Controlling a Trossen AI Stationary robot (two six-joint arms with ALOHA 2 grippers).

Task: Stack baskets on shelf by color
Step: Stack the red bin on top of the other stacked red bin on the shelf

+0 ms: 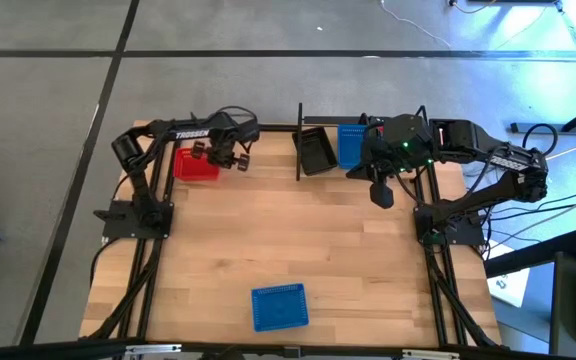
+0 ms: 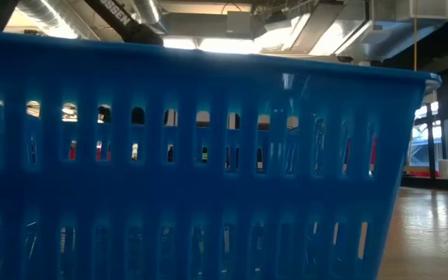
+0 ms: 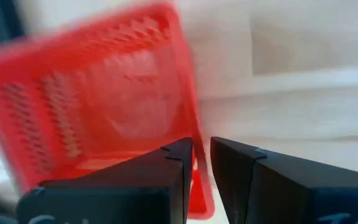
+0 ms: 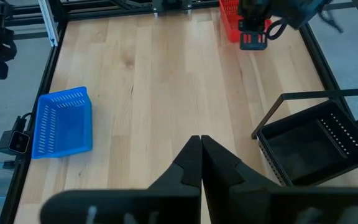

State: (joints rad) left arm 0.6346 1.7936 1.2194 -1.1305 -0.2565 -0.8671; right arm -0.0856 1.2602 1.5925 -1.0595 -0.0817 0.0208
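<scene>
Left pincer (image 3: 201,163) clamped on red basket (image 1: 195,164) rim, 10 o'clock on worktop (image 1: 288,250). Mid-grasp, likely. Next: shelf (image 1: 313,150) at 12 o'clock. Right pincer (image 4: 199,152) clenched, empty.

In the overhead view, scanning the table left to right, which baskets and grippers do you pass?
Red basket → left gripper, jaws at that basket's rim → lone blue basket near the front edge → black basket → blue basket on the shelf → right gripper, jaws shut.
</scene>
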